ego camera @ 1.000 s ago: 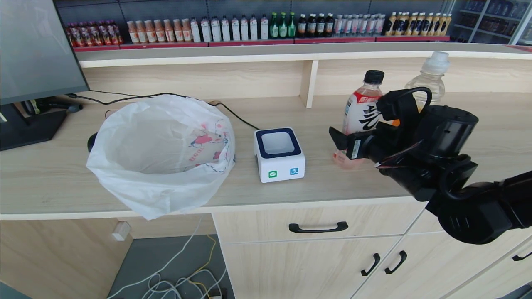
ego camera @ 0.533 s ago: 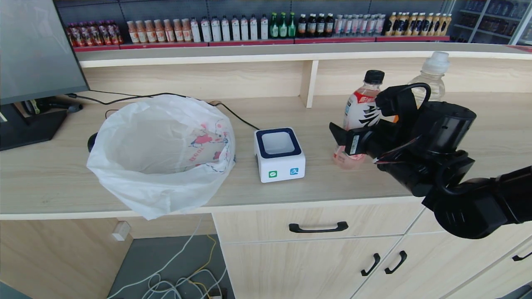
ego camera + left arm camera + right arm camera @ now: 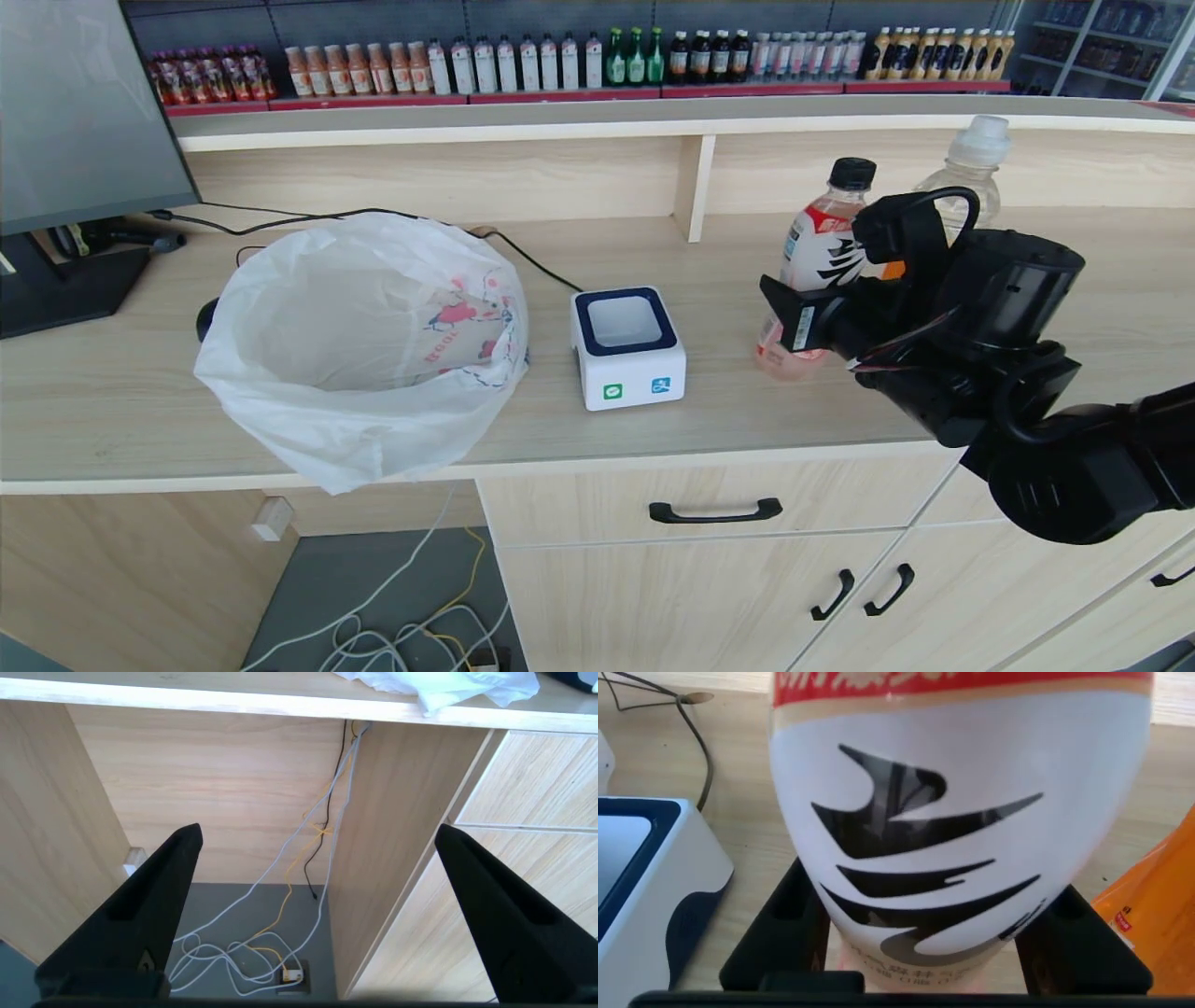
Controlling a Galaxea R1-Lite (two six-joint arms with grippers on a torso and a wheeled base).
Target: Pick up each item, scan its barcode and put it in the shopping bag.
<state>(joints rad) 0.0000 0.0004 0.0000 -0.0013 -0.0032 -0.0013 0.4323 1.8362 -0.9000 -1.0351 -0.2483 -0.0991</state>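
A pink drink bottle [image 3: 820, 250] with a black cap and a white label stands slightly tilted on the wooden counter [image 3: 112, 392], right of the white barcode scanner [image 3: 626, 345]. My right gripper [image 3: 808, 319] is shut on the bottle's lower body; up close the label [image 3: 962, 831] sits pressed between both fingers [image 3: 775, 938], with the scanner [image 3: 635, 887] beside it. The open white shopping bag [image 3: 364, 336] is left of the scanner. My left gripper [image 3: 318, 840] hangs open below the counter edge, out in front of the counter.
A clear bottle with a white cap [image 3: 973, 163] stands behind my right arm, with an orange item [image 3: 1148, 905] beside the pink bottle. A monitor [image 3: 84, 103] occupies the far left. A black cable [image 3: 523, 257] runs behind the bag. Loose cables [image 3: 252, 952] lie on the floor.
My right gripper has closed on the pink bottle. The left arm has not visibly moved.
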